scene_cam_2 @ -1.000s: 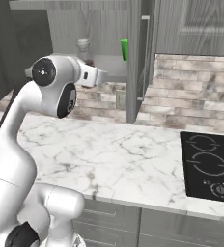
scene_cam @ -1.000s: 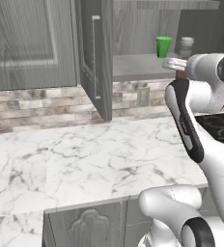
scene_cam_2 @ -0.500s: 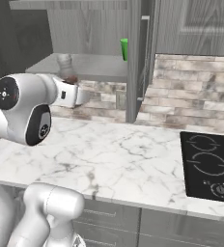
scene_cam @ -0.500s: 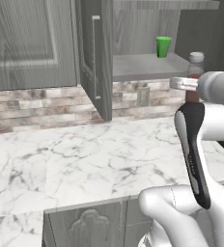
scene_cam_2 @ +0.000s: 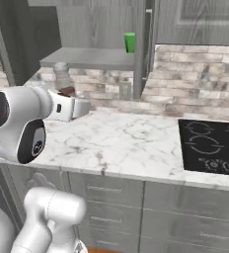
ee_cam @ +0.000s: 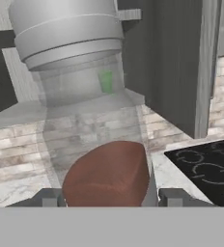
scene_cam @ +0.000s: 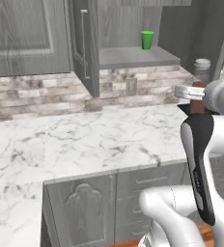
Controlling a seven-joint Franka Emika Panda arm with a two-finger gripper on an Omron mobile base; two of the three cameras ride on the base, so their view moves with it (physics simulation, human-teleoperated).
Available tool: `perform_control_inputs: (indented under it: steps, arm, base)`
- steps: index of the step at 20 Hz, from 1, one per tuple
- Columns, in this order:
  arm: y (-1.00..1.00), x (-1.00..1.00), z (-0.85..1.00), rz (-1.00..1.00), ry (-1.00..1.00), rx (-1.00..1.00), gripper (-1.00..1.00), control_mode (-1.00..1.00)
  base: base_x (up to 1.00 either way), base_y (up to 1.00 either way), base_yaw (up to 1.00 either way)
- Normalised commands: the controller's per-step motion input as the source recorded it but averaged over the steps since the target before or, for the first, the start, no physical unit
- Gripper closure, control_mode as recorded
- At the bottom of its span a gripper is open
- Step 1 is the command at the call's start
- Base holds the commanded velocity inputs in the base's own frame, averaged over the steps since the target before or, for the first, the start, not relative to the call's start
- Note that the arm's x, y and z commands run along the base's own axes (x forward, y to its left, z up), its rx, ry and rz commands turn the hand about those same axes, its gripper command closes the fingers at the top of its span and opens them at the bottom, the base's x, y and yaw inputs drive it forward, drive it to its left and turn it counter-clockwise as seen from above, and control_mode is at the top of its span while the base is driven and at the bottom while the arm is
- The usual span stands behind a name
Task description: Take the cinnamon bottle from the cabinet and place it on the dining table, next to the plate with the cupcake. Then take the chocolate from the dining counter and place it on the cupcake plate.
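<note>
Bottle [ee_cam: 90, 111] is held between the jaws, closed on its base, upright above the marble surface [scene_cam_2: 136, 143]. Beyond the jaws, a green cup [scene_cam_2: 130, 42] stands on the open cabinet's shelf [scene_cam_2: 89, 58].

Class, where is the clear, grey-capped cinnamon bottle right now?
The clear grey-capped cinnamon bottle is held between the gripper fingers, out of the cabinet above the white marble counter, left of the black cooktop.

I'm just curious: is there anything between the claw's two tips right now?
Yes. In the hand view the cinnamon bottle stands between the two fingertips, its grey cap uppermost and brown powder at the bottom. The claw looks closed on it.
</note>
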Motion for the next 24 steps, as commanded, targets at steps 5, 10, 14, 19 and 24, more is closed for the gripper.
perform_control_inputs:
  steps: [5, 10, 14, 19, 24]
  arm:
    - [0.0, 0.0, 0.0, 0.0, 0.0, 0.0, 1.0, 1.0]
    - [0.0, 0.0, 0.0, 0.0, 0.0, 0.0, 1.0, 1.0]
    - [0.0, 0.0, 0.0, 0.0, 0.0, 0.0, 1.0, 1.0]
    - [0.0, 0.0, 0.0, 0.0, 0.0, 0.0, 1.0, 1.0]
    - [0.0, 0.0, 0.0, 0.0, 0.0, 0.0, 1.0, 1.0]
  base:
    - [-0.92, -0.05, -0.53]
    - [-0.45, -0.16, -0.7]
    - [-0.29, -0.2, -0.73]
    - [-0.21, -0.28, -0.73]
    - [-0.18, -0.36, -0.72]
